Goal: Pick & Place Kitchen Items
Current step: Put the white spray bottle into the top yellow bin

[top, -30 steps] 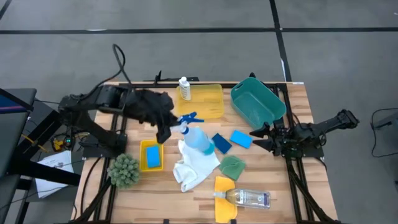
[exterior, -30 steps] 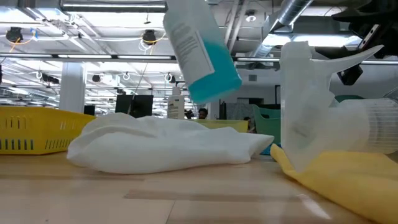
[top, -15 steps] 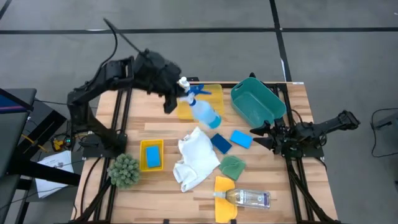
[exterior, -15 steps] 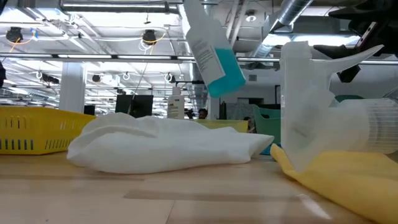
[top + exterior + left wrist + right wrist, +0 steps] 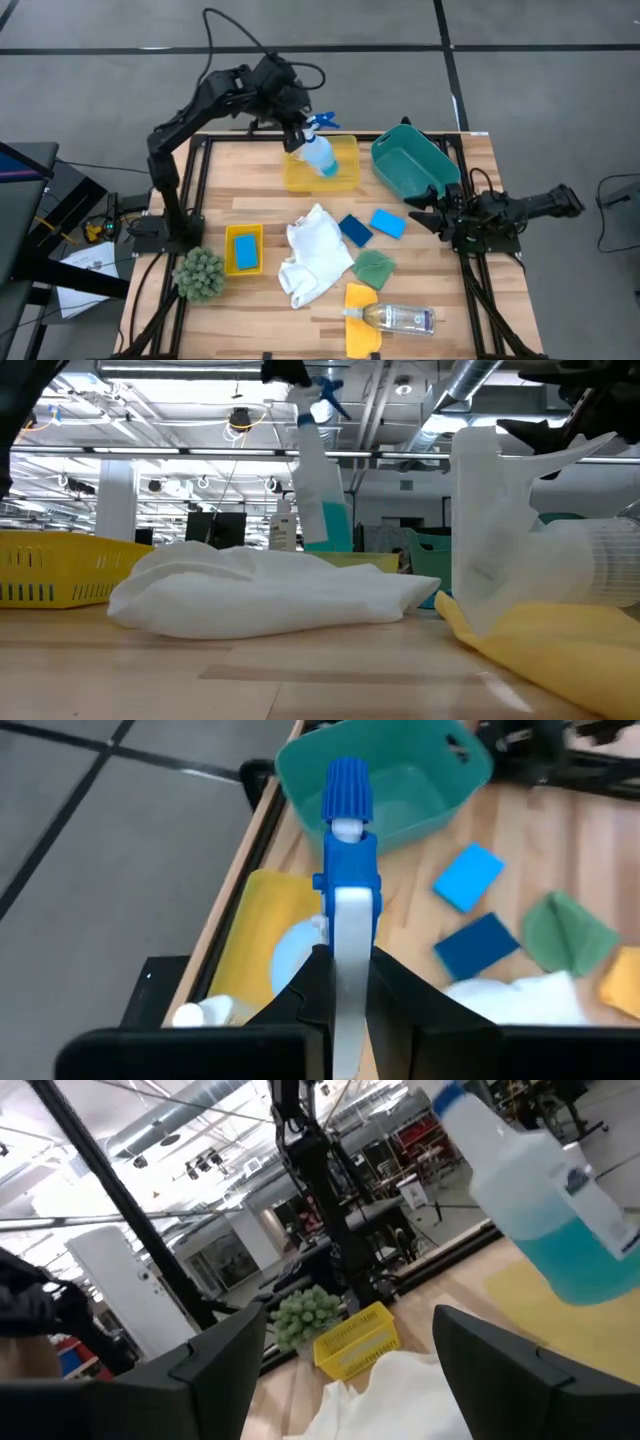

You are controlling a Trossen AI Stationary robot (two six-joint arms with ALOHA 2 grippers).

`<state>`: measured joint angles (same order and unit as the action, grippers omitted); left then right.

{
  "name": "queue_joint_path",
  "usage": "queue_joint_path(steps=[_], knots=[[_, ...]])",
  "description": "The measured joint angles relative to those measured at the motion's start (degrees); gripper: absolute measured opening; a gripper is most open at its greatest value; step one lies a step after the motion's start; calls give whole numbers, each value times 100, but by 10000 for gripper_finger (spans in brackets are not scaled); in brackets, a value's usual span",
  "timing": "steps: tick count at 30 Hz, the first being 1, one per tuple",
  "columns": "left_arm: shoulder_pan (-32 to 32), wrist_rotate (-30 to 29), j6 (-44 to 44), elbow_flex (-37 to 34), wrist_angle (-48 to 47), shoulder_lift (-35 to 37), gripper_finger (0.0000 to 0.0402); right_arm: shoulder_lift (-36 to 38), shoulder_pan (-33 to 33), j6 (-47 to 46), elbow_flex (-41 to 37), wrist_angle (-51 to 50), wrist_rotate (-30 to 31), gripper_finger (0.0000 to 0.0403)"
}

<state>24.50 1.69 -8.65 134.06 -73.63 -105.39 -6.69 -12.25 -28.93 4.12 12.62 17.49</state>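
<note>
My left gripper is shut on the blue-liquid spray bottle, which hangs over the large yellow tray at the table's far middle. In the low view the spray bottle hangs nearly upright, its blue liquid at the bottom. A white bottle cap shows in that tray beside it. On the table lie a white cloth, two blue sponges, a green cloth, and a clear bottle on a yellow cloth. My right gripper waits open at the right edge. My left gripper pinches the spray bottle's white spray head between its two fingers, just behind the blue nozzle. The fingers slant down from the table's left side. The bottle hangs below them, nearly upright and lifted clear above the yellow tray.
A teal bin stands to the right of the large tray. A small yellow tray holding a blue sponge and a spiky green ball sit at the near left. Bare wood shows along the left side.
My left gripper has carried the spray bottle from above the table's middle toward the far edge and to the right, to a place over the large yellow tray. The bottle has swung from a strong tilt to nearly upright. The cloths and sponges lie as before.
</note>
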Motion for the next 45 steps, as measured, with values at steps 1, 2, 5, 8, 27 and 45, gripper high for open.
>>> queue_joint_path(steps=[1, 2, 5, 8, 27, 45], knots=[[31, -11, -36, -1, 9, -53, 25, 1, 51, -1, 0, 4, -42, 278], [67, -8, -95, -2, 18, -99, 25, 0, 102, 0, 0, -1, -97, 278], [133, -1, -163, 8, 29, -168, 25, 1, 258, 0, 0, 18, -256, 278], [179, 3, -163, 12, -58, -256, 25, 0, 413, -2, 0, 27, -449, 278], [178, -19, 7, 7, -751, -286, 25, -1, 909, -48, 0, 9, -1169, 278], [181, -85, 107, -83, -980, -275, 25, 1, 905, -48, 0, -13, -1171, 278]])
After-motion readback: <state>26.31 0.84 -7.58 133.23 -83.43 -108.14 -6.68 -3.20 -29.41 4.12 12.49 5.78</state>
